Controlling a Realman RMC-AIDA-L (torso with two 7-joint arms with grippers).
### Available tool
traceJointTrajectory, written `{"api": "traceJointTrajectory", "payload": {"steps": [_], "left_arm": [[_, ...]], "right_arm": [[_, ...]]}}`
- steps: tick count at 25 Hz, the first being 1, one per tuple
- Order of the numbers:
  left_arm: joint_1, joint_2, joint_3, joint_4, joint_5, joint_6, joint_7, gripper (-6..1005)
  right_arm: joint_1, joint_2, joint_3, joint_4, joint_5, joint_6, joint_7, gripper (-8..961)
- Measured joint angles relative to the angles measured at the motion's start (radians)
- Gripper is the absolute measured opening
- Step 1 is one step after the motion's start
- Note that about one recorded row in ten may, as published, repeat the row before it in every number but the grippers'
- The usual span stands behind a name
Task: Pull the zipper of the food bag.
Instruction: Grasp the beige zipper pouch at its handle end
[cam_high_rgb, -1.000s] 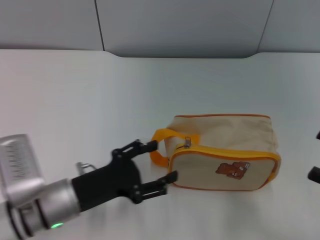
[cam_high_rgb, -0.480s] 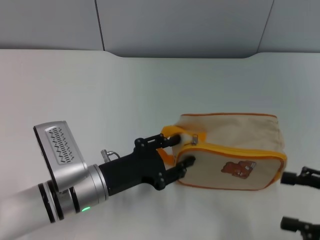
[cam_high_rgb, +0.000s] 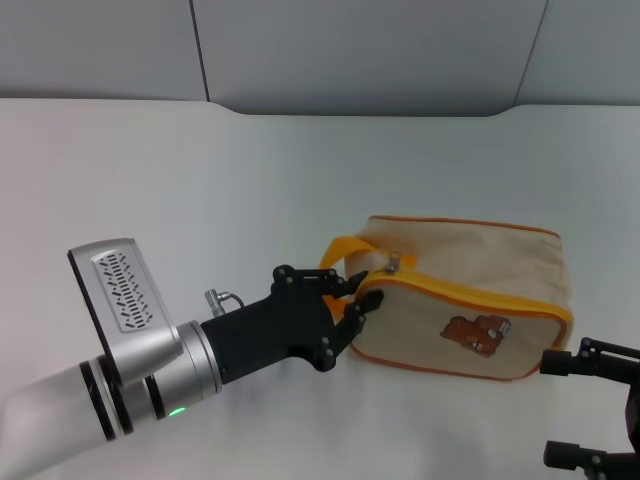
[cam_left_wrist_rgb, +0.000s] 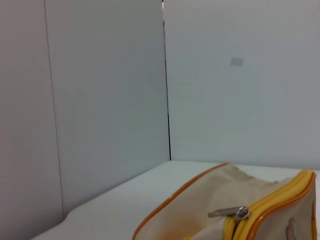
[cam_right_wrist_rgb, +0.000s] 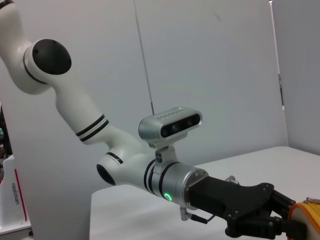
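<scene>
The beige food bag (cam_high_rgb: 460, 275) with orange-yellow piping and a brown bear picture (cam_high_rgb: 477, 333) lies on the white table, right of centre. Its silver zipper pull (cam_high_rgb: 393, 263) sits at the bag's left end, just above my left gripper, and also shows in the left wrist view (cam_left_wrist_rgb: 230, 213). My left gripper (cam_high_rgb: 355, 292) is closing on the bag's front edge, beside the orange-yellow loop handle (cam_high_rgb: 342, 248) at that end; it also shows in the right wrist view (cam_right_wrist_rgb: 260, 220). My right gripper (cam_high_rgb: 578, 410) is open and empty, just right of the bag's near right corner.
The white table (cam_high_rgb: 200, 180) runs back to a grey panelled wall (cam_high_rgb: 360, 50). My left arm's silver wrist camera housing (cam_high_rgb: 120, 290) stands above the table at the near left.
My left gripper has moved in and its fingers have narrowed onto the bag's left front edge. The bag has slid right and turned a little. My right gripper has come further into view.
</scene>
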Motion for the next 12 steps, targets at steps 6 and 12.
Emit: {"api": "traceJointTrajectory", "payload": {"steps": [6,12], "left_arm": [[0.001,0.0,-0.063,-0.007,0.016,0.013,0.037,160],[0.014,0.0,-0.08,0.065,0.016,0.095,0.036,126]], "right_arm": [[-0.006,0.005,0.054,0.004,0.008,0.001,-0.002,840],[-0.002,0.019,0.209,0.028,0.044,0.012,-0.033,840]]}}
